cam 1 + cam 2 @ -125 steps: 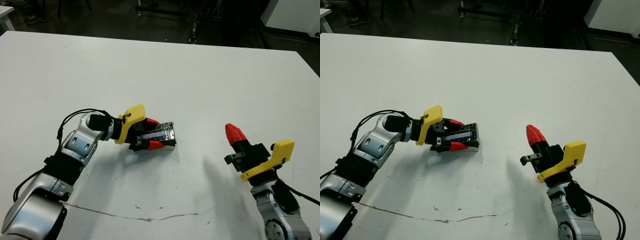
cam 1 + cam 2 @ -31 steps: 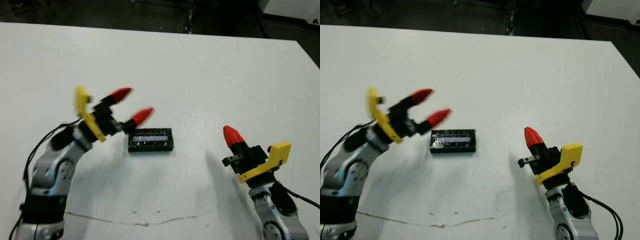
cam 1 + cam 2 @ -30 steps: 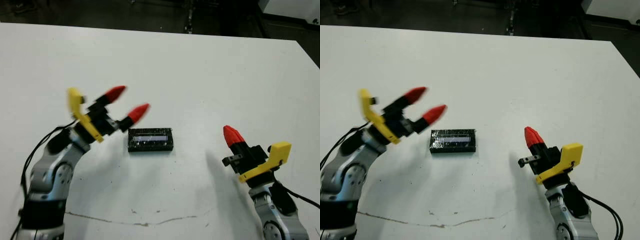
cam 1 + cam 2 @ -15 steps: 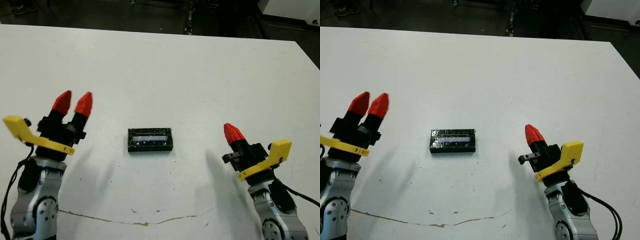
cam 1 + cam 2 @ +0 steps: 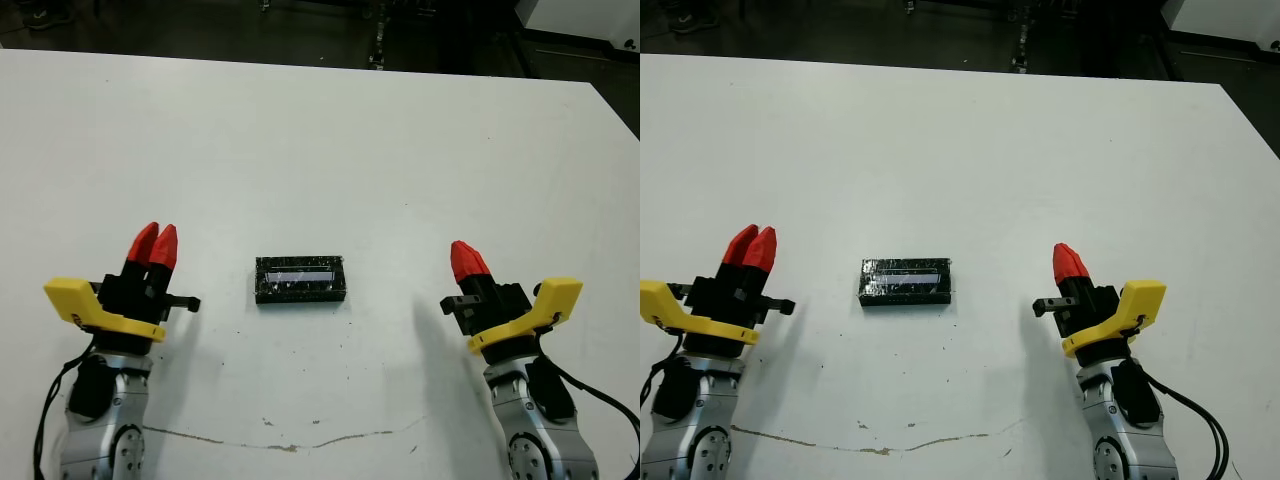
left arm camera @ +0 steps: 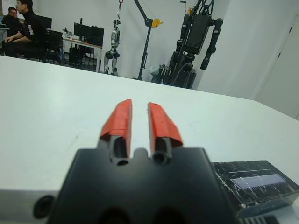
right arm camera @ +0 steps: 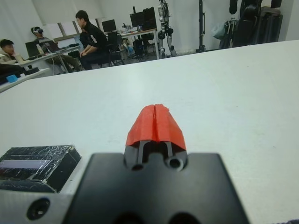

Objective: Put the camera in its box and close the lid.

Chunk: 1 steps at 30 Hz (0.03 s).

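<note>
**Black lid sits on the box, mid-bench, between two idle arms**

Black and speckled, the lid [image 5: 300, 279] lies flat over the box on the white bench [image 5: 330, 140], so neither the box's white rim nor the camera shows. The left gripper [image 5: 152, 246] stands well to one side of it, jaws a narrow slit apart and holding nothing. The right gripper [image 5: 464, 262] stands well to the other side, jaws pressed together, also empty. People sit at desks beyond the bench.
</note>
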Tool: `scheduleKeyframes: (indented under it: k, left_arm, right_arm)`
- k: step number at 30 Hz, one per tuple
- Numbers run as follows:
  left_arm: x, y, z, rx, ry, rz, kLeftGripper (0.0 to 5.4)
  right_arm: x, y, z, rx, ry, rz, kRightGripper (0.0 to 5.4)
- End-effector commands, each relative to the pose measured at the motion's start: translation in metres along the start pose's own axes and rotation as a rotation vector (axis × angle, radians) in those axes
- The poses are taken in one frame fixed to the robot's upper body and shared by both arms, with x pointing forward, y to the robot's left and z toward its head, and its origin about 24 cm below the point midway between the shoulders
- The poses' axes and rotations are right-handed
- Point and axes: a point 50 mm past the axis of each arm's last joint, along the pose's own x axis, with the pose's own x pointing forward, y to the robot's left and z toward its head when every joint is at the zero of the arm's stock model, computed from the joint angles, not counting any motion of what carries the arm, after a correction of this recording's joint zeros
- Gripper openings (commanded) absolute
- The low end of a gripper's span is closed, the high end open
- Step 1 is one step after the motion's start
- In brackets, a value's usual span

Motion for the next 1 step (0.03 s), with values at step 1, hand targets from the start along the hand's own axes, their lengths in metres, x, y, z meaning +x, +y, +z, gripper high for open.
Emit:
scheduleKeyframes:
  k: [1]
  left_arm:
    - [-0.004,-0.0015,-0.0039,-0.001,0.018,0.011,0.01]
  right_arm:
    - [-0.0016,-0.0012,0.0001,-0.01,0.008,-0.013,0.0]
